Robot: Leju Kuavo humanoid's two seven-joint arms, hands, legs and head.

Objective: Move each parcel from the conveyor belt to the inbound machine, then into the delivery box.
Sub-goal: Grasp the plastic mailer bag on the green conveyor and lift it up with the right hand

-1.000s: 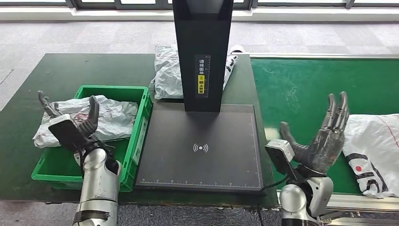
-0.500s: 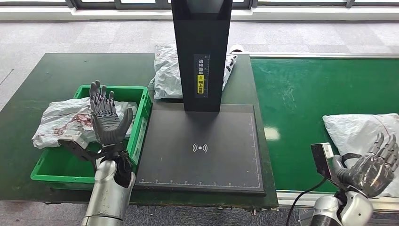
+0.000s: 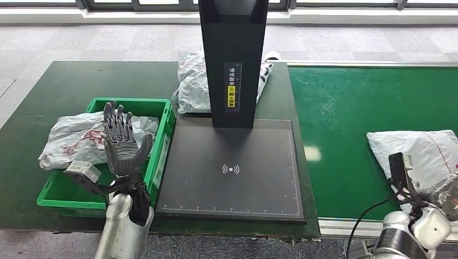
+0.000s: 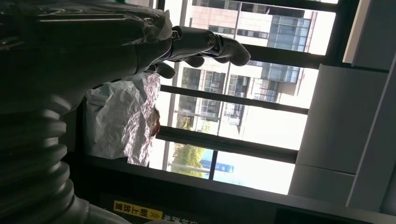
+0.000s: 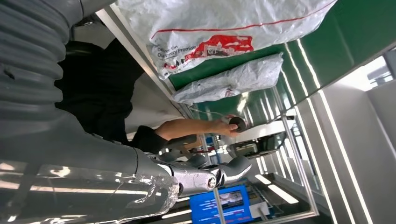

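- Parcel (image 3: 418,151): white poly mailer lying flat on the conveyor belt (image 3: 345,118), just beyond the right hand (image 3: 445,197); likely light, limp, slippery — best gripped at the near edge.
- Right hand: grasp cannot be told.
- Left hand (image 3: 123,145): fingers spread, empty.

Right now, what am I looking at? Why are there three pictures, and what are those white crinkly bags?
This is a robot with two arms. The big picture is from its head; the other two come from cameras at its wrists, so they look tilted. Its left hand is held up open, holding nothing. Its right hand is low beside a white parcel on the green conveyor belt; I cannot tell how its fingers lie. The black scanning pad is the inbound machine. Another parcel lies in the green box, and one more parcel sits behind the machine.
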